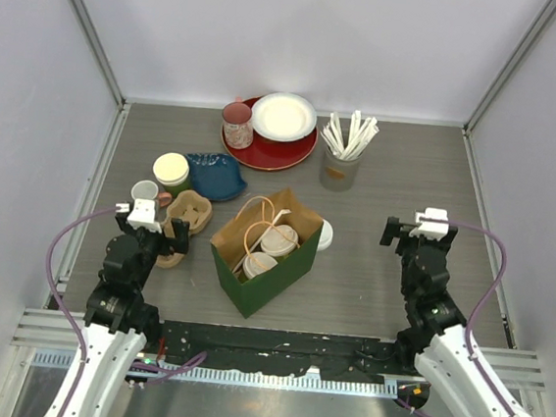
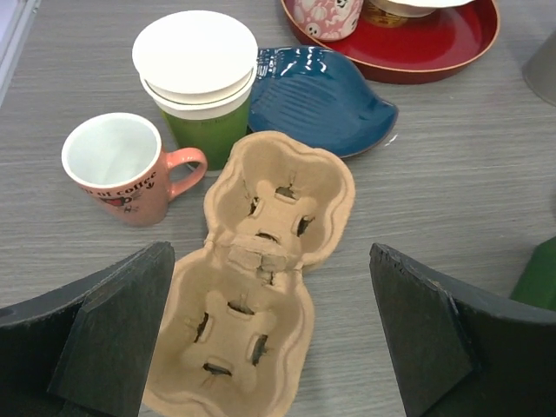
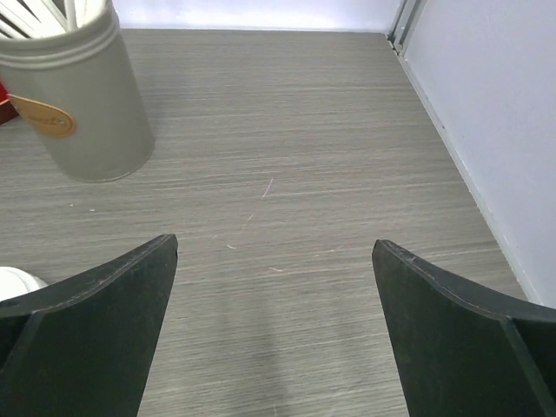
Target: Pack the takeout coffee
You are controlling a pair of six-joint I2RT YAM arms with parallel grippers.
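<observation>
A green paper cup with a white lid point(image 1: 171, 172) stands at the left of the table, also in the left wrist view point(image 2: 204, 130). Two more lidded cups point(image 1: 278, 238) point(image 1: 259, 264) sit inside the open green paper bag point(image 1: 282, 273) at the centre. A loose white lid point(image 1: 325, 235) lies against the bag's right side. My left gripper point(image 1: 149, 240) is open and empty over a two-cup cardboard carrier point(image 2: 261, 261), with the green cup beyond it. My right gripper point(image 1: 419, 237) is open and empty over bare table at the right point(image 3: 274, 330).
A pink mug point(image 2: 117, 169) stands left of the carrier, and a blue dish point(image 2: 321, 95) behind it. A red plate point(image 1: 288, 152) at the back holds a white plate and a pink cup point(image 1: 237, 124). A grey holder of stirrers point(image 1: 342, 160) stands right of it. Walls enclose the table.
</observation>
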